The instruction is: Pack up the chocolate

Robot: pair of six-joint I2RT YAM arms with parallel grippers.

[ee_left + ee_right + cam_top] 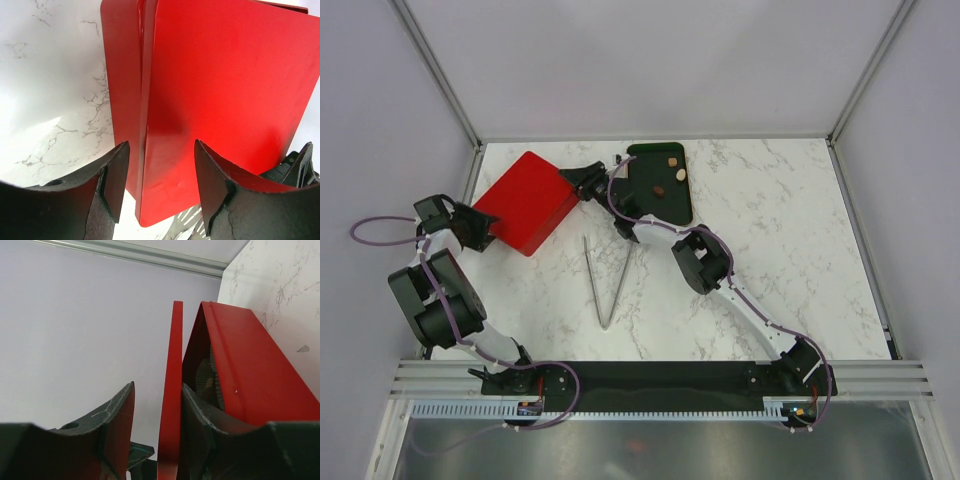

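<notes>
Three pieces of chocolate [672, 161] lie on a dark green tray [645, 160] at the back middle of the table. A red box [525, 203] stands left of the tray, its lid [172, 390] lifted slightly off the body [250, 380]. A pleated paper cup [206, 375] shows inside through the gap. My right gripper [582, 185] [158, 384] is open at the box's right corner. The lid edge stands between its fingers, against the right one. My left gripper [480, 230] [160, 145] is open and straddles the box's left corner [145, 215].
Long metal tongs [605, 280] lie spread in a V on the marble table [790, 220] in front of the box. Grey walls close in the left, back and right. The box sits close to the left wall.
</notes>
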